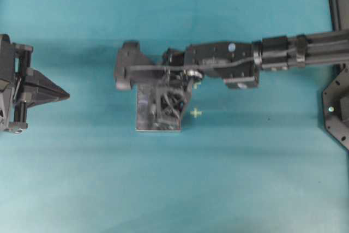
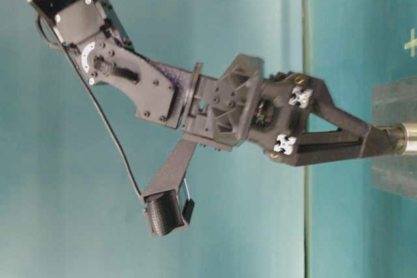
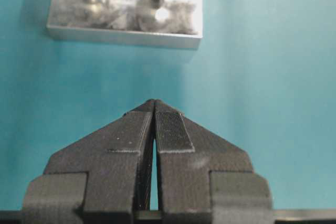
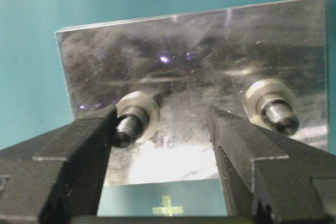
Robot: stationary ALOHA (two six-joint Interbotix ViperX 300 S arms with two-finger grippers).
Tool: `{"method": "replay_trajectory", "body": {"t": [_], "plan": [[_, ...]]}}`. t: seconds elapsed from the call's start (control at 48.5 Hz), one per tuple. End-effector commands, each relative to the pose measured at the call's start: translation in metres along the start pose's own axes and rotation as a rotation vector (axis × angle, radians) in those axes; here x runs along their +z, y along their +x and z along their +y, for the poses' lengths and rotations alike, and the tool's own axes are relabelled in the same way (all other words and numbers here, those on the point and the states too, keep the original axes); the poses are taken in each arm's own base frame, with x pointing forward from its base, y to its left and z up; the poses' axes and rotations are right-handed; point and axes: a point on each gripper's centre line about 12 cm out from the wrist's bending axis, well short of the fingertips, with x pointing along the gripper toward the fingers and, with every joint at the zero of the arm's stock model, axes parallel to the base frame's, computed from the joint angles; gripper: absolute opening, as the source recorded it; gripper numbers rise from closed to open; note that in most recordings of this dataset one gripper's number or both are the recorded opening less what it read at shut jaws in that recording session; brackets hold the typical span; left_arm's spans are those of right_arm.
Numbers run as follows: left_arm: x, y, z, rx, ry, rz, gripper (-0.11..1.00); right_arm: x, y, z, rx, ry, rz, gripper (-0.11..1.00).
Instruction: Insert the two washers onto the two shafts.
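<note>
Two black fingers of the right gripper stand wide apart, let go, holding nothing. Between them sits the washer, down on its shaft, so it looks already dropped on, though glare hides the fit. Both stand on the metal block. Far off, the left gripper waits pinched closed.

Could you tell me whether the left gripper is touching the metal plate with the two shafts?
Apart. The left wrist view shows the left gripper with its jaws closed and bare teal table between its tips and the metal plate.
</note>
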Motion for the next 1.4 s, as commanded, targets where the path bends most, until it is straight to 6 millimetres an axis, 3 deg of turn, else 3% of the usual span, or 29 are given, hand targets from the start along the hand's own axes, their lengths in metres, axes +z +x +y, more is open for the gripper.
{"method": "replay_trajectory", "body": {"t": [0.0,0.165,0.392,0.743,0.99,1.196,1.382], "plan": [[0.008,-0.001,0.000,-0.001,0.001,-0.026,0.00,0.010,-0.015,0.011,0.014,-0.023,-0.040,0.69],[0.009,-0.001,0.000,-0.001,0.000,-0.028,0.00,0.010,-0.033,0.025,0.032,-0.041,-0.064,0.69],[0.008,-0.001,0.000,-0.001,0.000,-0.028,0.00,0.009,-0.073,0.025,0.037,-0.043,-0.141,0.69],[0.011,-0.002,-0.001,-0.004,0.000,-0.066,0.00,-0.034,-0.111,0.018,0.037,-0.019,-0.324,0.68],[0.014,-0.003,-0.001,-0.006,0.001,-0.092,0.00,-0.065,-0.120,0.012,0.034,-0.014,-0.463,0.68],[0.013,-0.003,-0.001,-0.008,0.001,-0.098,0.00,-0.097,-0.117,0.007,0.029,-0.011,-0.481,0.69],[0.009,-0.003,-0.002,-0.013,0.004,-0.093,0.00,-0.110,-0.116,0.006,0.028,-0.014,-0.553,0.69]]}}
